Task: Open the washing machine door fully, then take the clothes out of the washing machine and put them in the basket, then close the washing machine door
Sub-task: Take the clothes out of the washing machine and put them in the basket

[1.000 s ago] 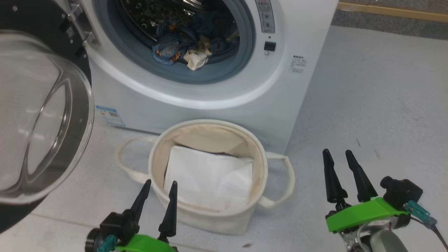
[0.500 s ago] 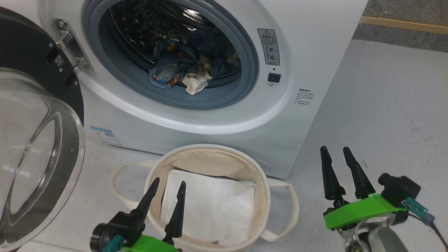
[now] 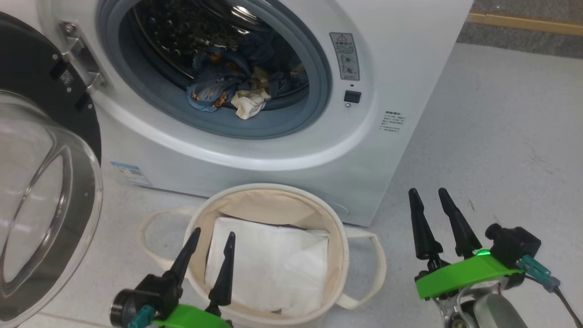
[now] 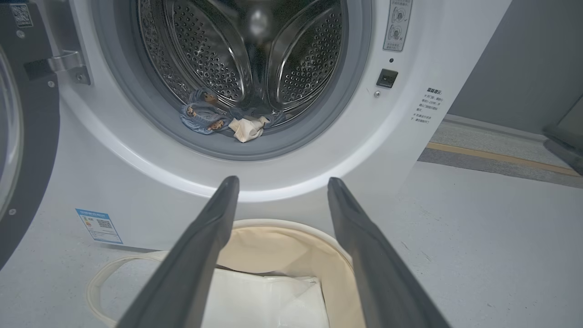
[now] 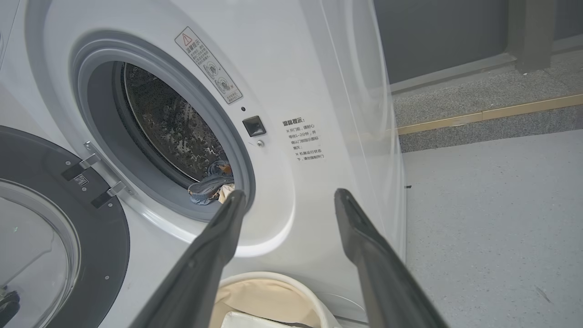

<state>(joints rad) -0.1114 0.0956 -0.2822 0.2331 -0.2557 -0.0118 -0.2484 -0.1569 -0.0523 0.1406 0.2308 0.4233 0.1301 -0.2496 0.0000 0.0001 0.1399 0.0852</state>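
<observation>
- Door [image 3: 41, 191] wide open, left of machine [image 3: 410, 54]: step one looks done
- Clothes [image 3: 227, 89] bunched at drum's front lip; basket [image 3: 273, 187] below shows a white sheet [image 3: 268, 264], no clothes
- My left gripper [image 3: 214, 232] over basket, right gripper [image 3: 427, 191] beside it: both spread, empty
- Left: unloading, closing

Left claw [image 3: 214, 231] and right claw [image 3: 427, 190], tapered black fingers [image 3: 421, 228], green brackets [image 3: 460, 273], teal connectors [image 3: 533, 266], silver wrist [image 3: 494, 314]

- The washing machine door [image 3: 41, 191], black-rimmed with bulging glass, hangs wide open at left.
- The white washing machine [image 3: 273, 155] shows its grey seal.
- The clothes [image 3: 227, 86], blue with orange-brown prints, lie bunched at the drum's front.
- The cream basket [image 3: 273, 205] stands upright just before the machine.
</observation>
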